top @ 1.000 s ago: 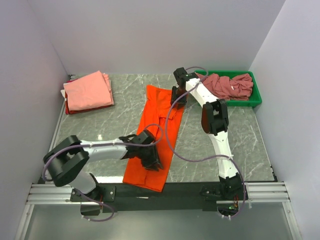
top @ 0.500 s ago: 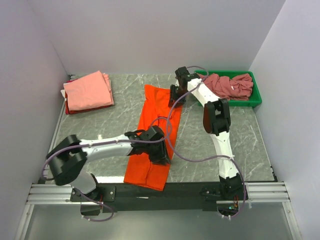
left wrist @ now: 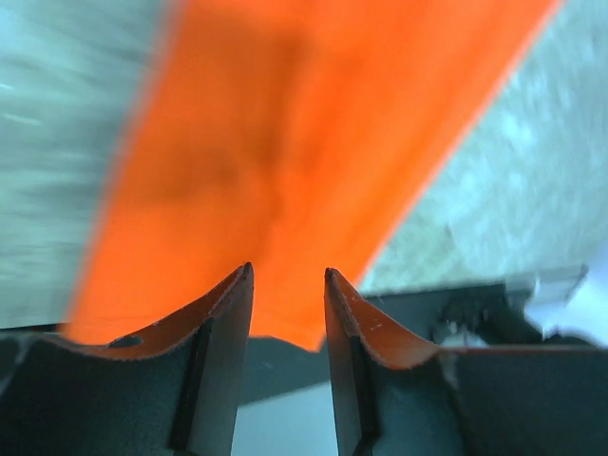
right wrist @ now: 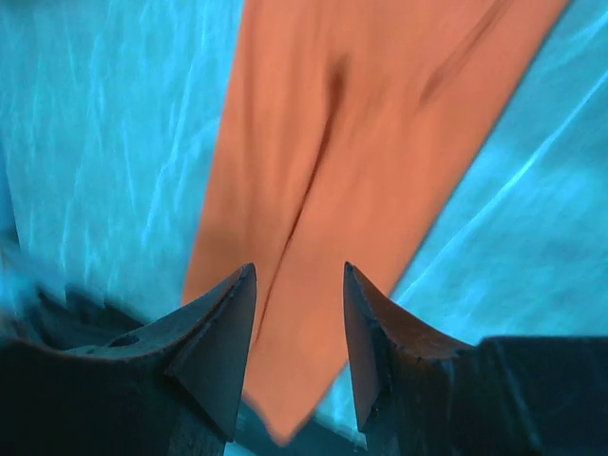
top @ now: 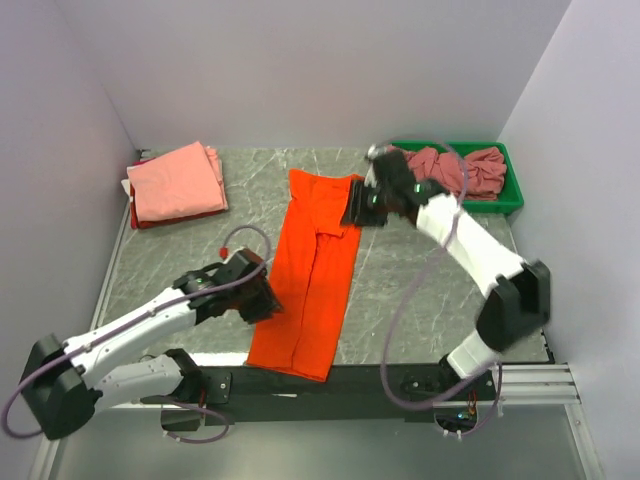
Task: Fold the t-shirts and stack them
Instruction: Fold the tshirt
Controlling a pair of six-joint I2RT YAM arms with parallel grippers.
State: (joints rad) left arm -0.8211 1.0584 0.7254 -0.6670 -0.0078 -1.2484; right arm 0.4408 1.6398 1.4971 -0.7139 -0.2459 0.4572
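A bright orange t-shirt (top: pixel 312 268) lies as a long folded strip from near the table's back edge to the near edge. It fills the left wrist view (left wrist: pixel 285 142) and the right wrist view (right wrist: pixel 370 142). My left gripper (top: pixel 266 298) hovers just left of its lower half, open and empty (left wrist: pixel 288 274). My right gripper (top: pixel 354 210) is at the strip's far right corner, open with nothing between its fingers (right wrist: pixel 299 269). A folded salmon-pink t-shirt (top: pixel 176 180) rests at the back left on darker folded cloth. Crumpled rose-mauve t-shirts (top: pixel 452 170) fill the bin.
The green plastic bin (top: pixel 510 195) stands at the back right against the wall. A black rail (top: pixel 330 380) runs along the table's near edge, and the orange strip's end hangs over it. Grey walls close in the left, back and right sides.
My left gripper has pulled off the orange shirt's lower part to its left side. The right arm has swung its elbow out to the right, its gripper staying near the far corner.
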